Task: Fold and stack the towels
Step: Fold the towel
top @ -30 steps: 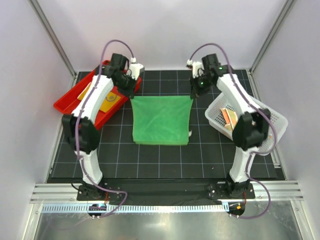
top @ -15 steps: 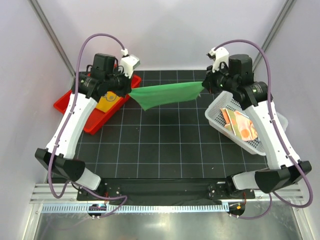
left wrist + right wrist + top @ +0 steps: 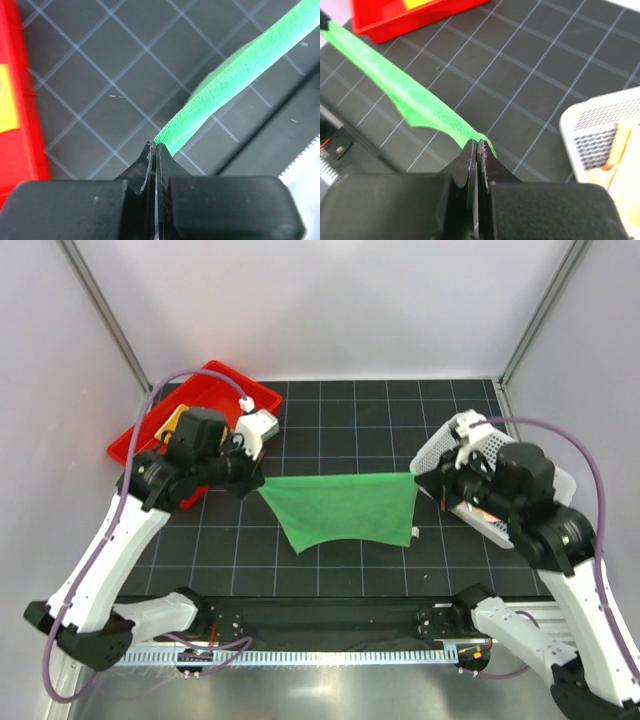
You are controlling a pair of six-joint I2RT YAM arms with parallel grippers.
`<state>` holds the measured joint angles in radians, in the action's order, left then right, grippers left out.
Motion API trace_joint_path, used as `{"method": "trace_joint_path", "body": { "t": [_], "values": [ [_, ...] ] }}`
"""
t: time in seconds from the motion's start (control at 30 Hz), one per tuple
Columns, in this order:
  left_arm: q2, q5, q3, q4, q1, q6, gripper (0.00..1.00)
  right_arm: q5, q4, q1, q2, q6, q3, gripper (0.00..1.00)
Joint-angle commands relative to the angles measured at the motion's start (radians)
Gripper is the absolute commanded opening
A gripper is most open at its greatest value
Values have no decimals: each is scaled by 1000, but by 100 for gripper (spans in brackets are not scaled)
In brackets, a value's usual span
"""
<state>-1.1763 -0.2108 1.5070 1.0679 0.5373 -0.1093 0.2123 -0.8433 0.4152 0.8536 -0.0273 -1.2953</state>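
Observation:
The plain green towel (image 3: 345,508) hangs stretched in the air between both grippers, its lower part drooping toward the near side of the black grid mat. My left gripper (image 3: 258,483) is shut on its left top corner; in the left wrist view the green towel (image 3: 235,75) runs away from the shut left gripper (image 3: 155,146). My right gripper (image 3: 418,480) is shut on the right top corner; in the right wrist view the green towel (image 3: 405,90) leaves the right gripper (image 3: 477,144). A yellow-orange towel (image 3: 172,422) lies in the red tray. An orange-patterned towel (image 3: 478,508) sits in the white basket, mostly hidden by the right arm.
The red tray (image 3: 215,380) stands at the back left, also in the left wrist view as the red tray (image 3: 22,120). The white perforated basket (image 3: 495,445) stands at the right, seen again as the basket (image 3: 605,135). Grey walls enclose the black mat (image 3: 350,410).
Both arms have lifted the green towel off the mat by its far corners and carried it toward the near side, where it now hangs stretched between them.

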Motion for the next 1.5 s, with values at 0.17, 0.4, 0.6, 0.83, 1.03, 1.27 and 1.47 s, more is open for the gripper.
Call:
{"method": "trace_joint_path", "body": {
  "t": [0.17,0.4,0.6,0.83,1.03,1.27,1.47],
  "values": [
    [194,-173,-177,-66,23,161,0,101,-33,16,-185,-131,166,1],
    [54,-90,-140,-101,24,166,0,23,91,17,-50,-138,133,1],
    [-250,54,-91,-189,-40,114,0,-63,288,4,253,-62,148,1],
    [-571,8,99,-345,-171,48,0,-51,398,-85,668,-20,-51,1],
    [-753,-13,249,-301,-178,-1,0,-21,409,-116,858,15,-203,1],
    [-564,11,177,-253,-172,17,0,-21,302,-107,684,-13,-168,1],
    [-222,-61,29,-160,-103,56,0,-4,171,-14,292,-68,40,1]
  ]
}}
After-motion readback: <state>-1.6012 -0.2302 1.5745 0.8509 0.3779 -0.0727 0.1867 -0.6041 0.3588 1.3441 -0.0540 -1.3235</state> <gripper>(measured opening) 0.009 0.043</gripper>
